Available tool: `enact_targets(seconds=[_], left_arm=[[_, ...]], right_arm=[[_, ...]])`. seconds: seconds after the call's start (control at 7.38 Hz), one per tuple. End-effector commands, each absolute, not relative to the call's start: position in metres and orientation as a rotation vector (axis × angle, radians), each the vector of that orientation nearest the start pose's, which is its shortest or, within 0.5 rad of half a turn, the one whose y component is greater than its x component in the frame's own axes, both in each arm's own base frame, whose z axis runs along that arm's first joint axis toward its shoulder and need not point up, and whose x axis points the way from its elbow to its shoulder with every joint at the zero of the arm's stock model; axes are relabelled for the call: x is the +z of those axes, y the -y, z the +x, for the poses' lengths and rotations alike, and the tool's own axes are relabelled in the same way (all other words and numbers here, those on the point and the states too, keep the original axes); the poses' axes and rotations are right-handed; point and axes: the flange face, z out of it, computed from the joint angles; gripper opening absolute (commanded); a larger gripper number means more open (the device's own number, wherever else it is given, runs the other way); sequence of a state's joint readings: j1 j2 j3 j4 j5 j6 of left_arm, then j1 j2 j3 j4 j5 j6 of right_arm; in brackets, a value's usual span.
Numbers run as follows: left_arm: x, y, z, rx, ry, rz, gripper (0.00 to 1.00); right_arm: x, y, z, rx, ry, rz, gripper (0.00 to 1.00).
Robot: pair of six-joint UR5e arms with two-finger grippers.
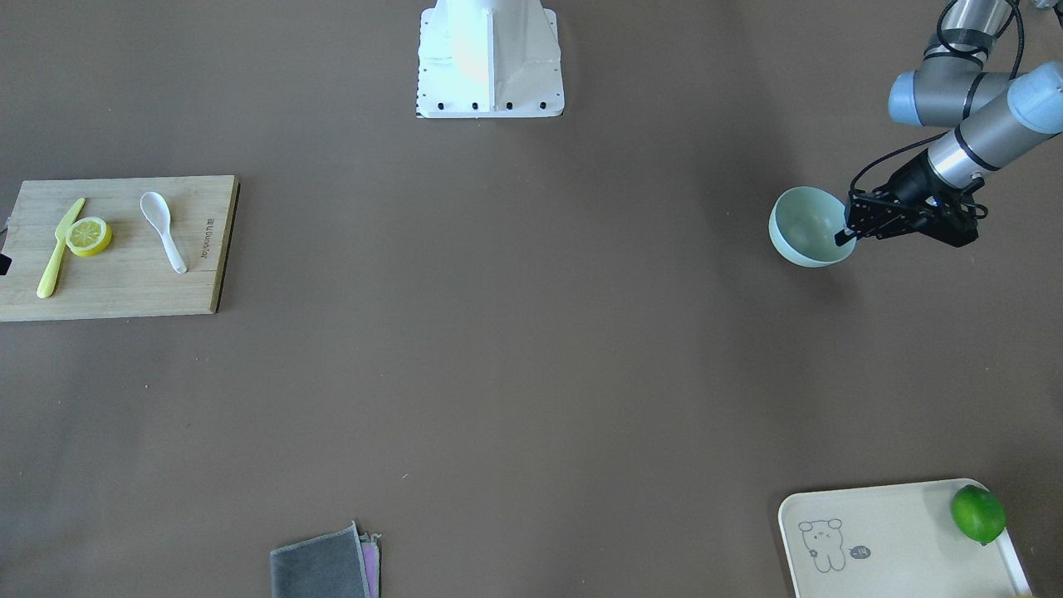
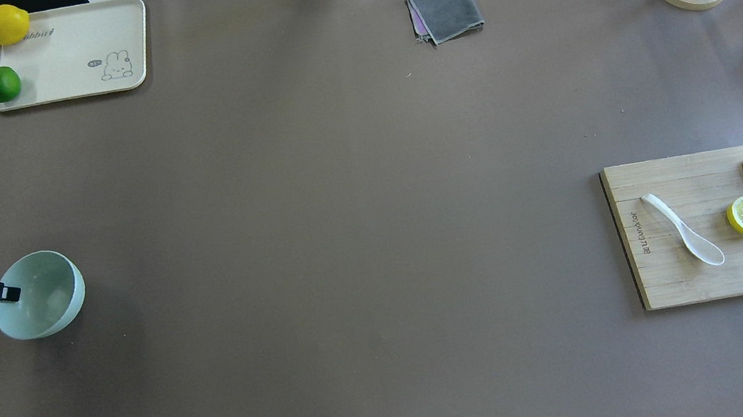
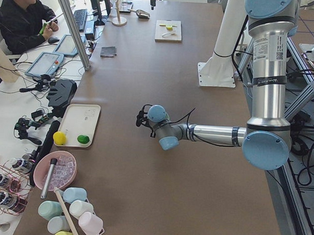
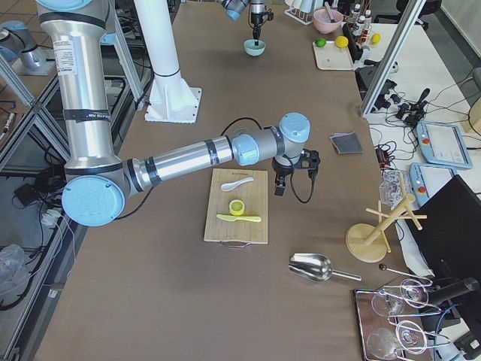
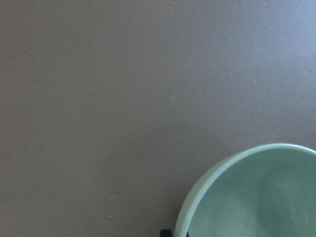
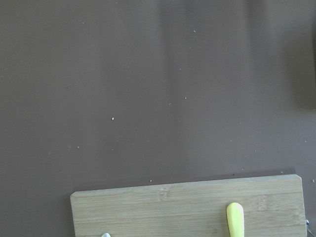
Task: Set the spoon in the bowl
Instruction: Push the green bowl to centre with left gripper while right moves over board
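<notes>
The white spoon (image 1: 164, 228) lies on a wooden cutting board (image 1: 124, 291), seen in the overhead view at the right (image 2: 684, 237). The mint-green bowl (image 1: 810, 226) is far off at the other end of the table (image 2: 42, 295). My left gripper (image 1: 845, 234) is shut on the bowl's rim, and the bowl looks tilted. It fills the lower right of the left wrist view (image 5: 256, 197). My right gripper (image 4: 289, 180) hangs above the table just beyond the board's far edge. It is wide open.
A yellow-green knife (image 1: 58, 249) and a lemon slice (image 1: 89, 236) lie on the board beside the spoon. A cream tray (image 1: 889, 540) holds a lime (image 1: 977, 514). A grey cloth (image 1: 324, 565) lies at the operators' edge. A metal scoop (image 4: 316, 267) lies past the board.
</notes>
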State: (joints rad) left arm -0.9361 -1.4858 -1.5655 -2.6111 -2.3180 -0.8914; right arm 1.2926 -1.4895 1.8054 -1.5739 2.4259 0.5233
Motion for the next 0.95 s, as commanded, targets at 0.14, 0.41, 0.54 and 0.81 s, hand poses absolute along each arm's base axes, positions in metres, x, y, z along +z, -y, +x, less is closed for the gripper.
enact_targets(seconds=[0.14,0.41,0.54,0.81], left_arm=[[0.496,0.469,0.264,0.038,-1.206,0.189,0.0],[0.402,0.515,0.297,-0.024,-1.237,0.161,0.0],[0.365,0.527,0.306,-0.051,-1.224,0.151,0.0],[0.321,0.525,0.359,-0.065,-1.189,0.147,0.0]], right_arm=[[0.489,0.513,-0.114,0.048,0.883,-0.065,1.0],[0.472,0.502,-0.142,-0.023,0.893,-0.057,1.0],[0.46,0.494,-0.166,-0.088,0.885,-0.013,1.0],[0.456,0.48,-0.21,-0.197,0.856,0.069,1.0]])
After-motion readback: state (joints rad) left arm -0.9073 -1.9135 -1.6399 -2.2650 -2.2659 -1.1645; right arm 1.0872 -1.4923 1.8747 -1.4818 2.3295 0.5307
